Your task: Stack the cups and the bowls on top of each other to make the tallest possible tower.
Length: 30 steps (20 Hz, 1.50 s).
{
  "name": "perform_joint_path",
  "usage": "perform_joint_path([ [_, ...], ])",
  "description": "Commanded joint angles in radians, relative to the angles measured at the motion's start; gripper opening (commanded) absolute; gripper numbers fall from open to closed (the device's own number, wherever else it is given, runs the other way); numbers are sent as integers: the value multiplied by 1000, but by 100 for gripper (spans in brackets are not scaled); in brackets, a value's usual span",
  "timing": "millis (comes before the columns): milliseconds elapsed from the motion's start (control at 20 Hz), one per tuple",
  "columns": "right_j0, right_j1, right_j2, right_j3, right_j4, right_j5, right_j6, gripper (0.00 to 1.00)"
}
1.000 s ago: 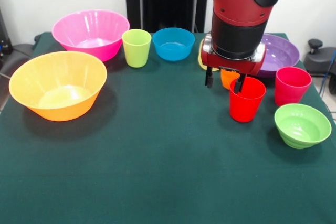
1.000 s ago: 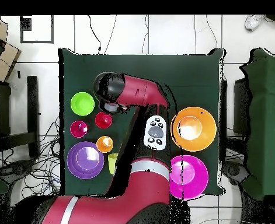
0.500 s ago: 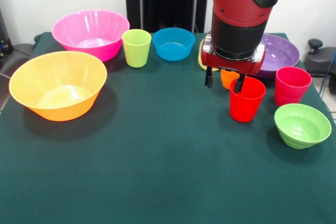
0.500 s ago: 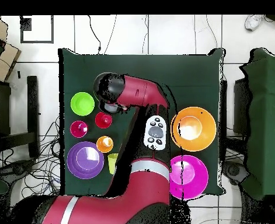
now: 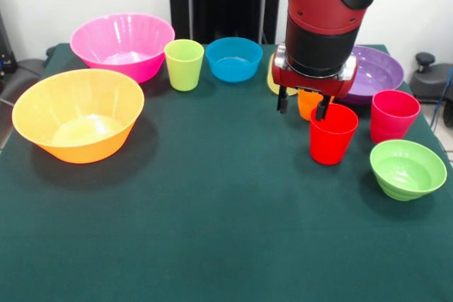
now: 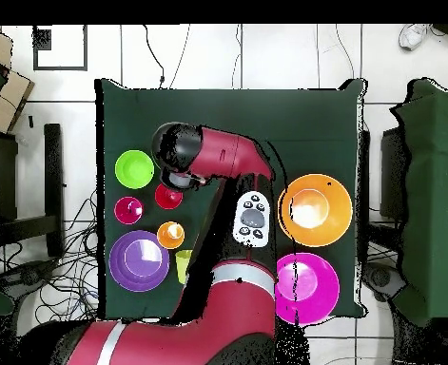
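Note:
My gripper hangs open at cup-rim height. Its right finger tip is at the red cup's left rim, and nothing is held. The orange cup stands right behind it, showing between the fingers. A pink-red cup and the light green bowl stand to the right, with the purple bowl behind. The pale yellow cup peeks out left of the wrist. From overhead the arm's head covers the gripper beside the red cup.
Blue bowl, lime green cup and pink bowl line the far edge. The large orange bowl stands at the left. The arm spans the table's middle in the overhead view.
The gripper has shifted slightly at the same height; its right finger is still at the red cup's rim. No cup or bowl has moved.

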Motion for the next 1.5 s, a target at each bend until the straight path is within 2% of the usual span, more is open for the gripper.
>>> perform_joint_path([
  [50,21,-19,68,116,-35,17,70,100],
  [800,24,-45,72,169,-33,-17,80,100],
  [1500,32,-95,81,295,-29,-102,81,100],
])
